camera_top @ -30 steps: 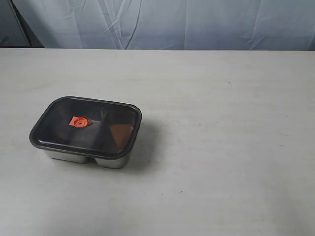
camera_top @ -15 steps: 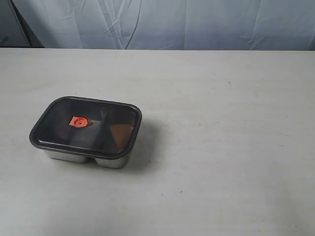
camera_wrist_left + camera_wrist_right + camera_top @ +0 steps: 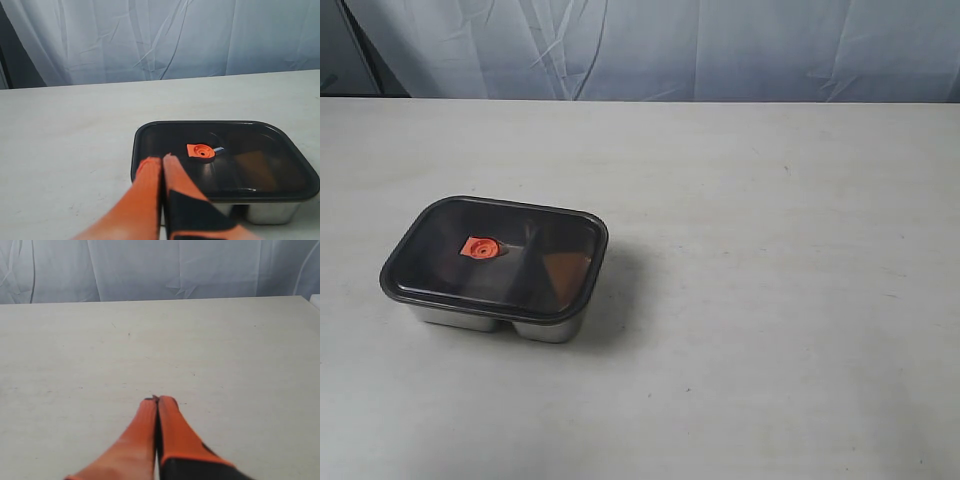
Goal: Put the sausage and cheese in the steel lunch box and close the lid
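The steel lunch box (image 3: 546, 328) stands on the left part of the table with the dark lid (image 3: 430, 258) lying flat on it, orange valve (image 3: 479, 247) on top. A dim orange-brown wedge, the cheese (image 3: 566, 268), shows through the lid at its right end. The sausage is hidden. Neither gripper shows in the exterior view. In the left wrist view my left gripper (image 3: 162, 159) is shut and empty, its tips in line with the near corner of the lid (image 3: 280, 150), short of the valve (image 3: 201, 150). My right gripper (image 3: 157, 400) is shut and empty over bare table.
The pale table (image 3: 770, 300) runs back to a far edge under a blue-grey curtain (image 3: 720, 45). A dark strip (image 3: 15, 60) stands at the curtain's end in the left wrist view.
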